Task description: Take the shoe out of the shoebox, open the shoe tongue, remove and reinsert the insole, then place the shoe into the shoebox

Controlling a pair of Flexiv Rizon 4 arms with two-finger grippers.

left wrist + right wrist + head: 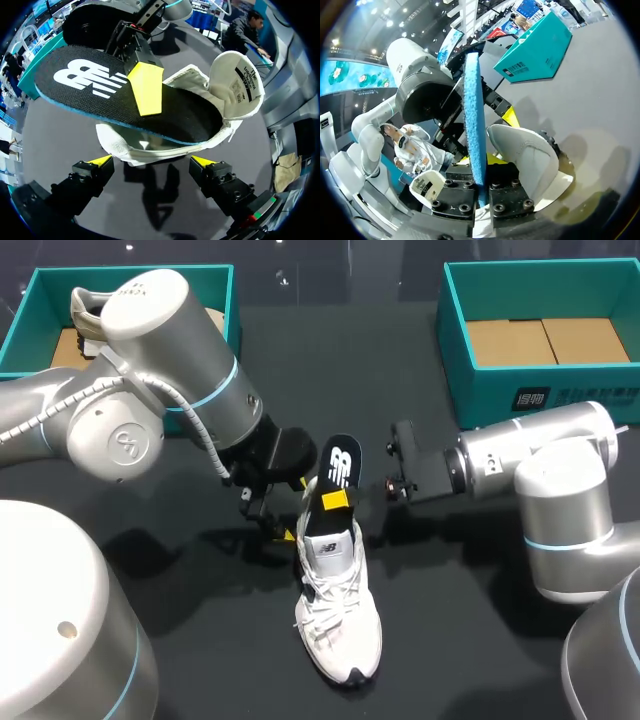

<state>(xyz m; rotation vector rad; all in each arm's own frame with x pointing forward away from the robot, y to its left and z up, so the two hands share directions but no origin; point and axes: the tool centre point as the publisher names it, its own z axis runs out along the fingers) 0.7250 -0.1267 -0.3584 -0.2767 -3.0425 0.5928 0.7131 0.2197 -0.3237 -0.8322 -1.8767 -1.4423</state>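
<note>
Two tools at work: our right tool (337,498) pinches insole (340,462), logo end sticking out, other end inside shoe (335,620). Our left tool (152,161) spread, just beside shoe opening. Shoe upright on tabletop (450,640), apart from teal shoebox (452,340).

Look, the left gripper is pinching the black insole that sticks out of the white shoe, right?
No, the right gripper pinches the black insole that sticks out of the white shoe. The right wrist view shows it between that gripper's fingers; the left gripper is open.
</note>
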